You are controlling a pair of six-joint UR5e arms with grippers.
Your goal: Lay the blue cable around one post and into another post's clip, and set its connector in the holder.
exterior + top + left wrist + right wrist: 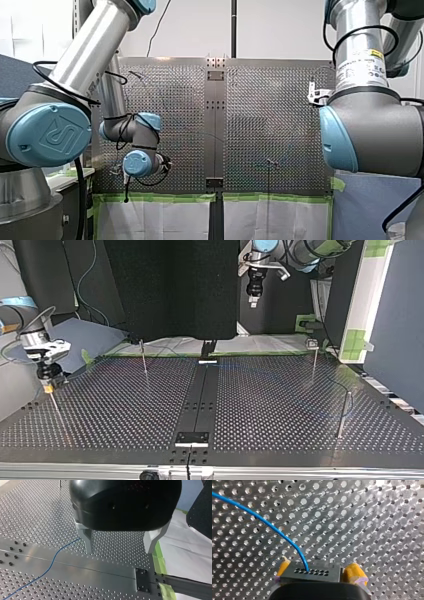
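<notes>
Right gripper (pixel 318 572): yellow pads clenched on the black connector (pixel 312 571), one pad on each side of it. The blue cable (pixel 262 520) comes out of the connector's holed face and arcs away over the perforated table (pixel 374 530). In the top view this gripper sits at the view's left, low over the table's edge region and well apart from the other arm.

Left gripper (pixel 119 542): released, metal fingers (pixel 87 538) spread wide with nothing between them, hovering above the table. A stretch of the blue cable lies flat on the table here. It crosses the plain centre strip (pixel 75 566) and runs up to just beside one finger; cannot tell if it touches. In the top view this gripper hangs high at the table's far side.

Posts in the top view, all upright:
- thin post (pixel 144 360), far side, left of centre
- square-headed post (pixel 314 362), far right
- thicker post (pixel 343 415), near right

The cable is too faint in the top view to tell whether it goes around any post. A black plate (pixel 191 438) sits at the strip's near end.
</notes>
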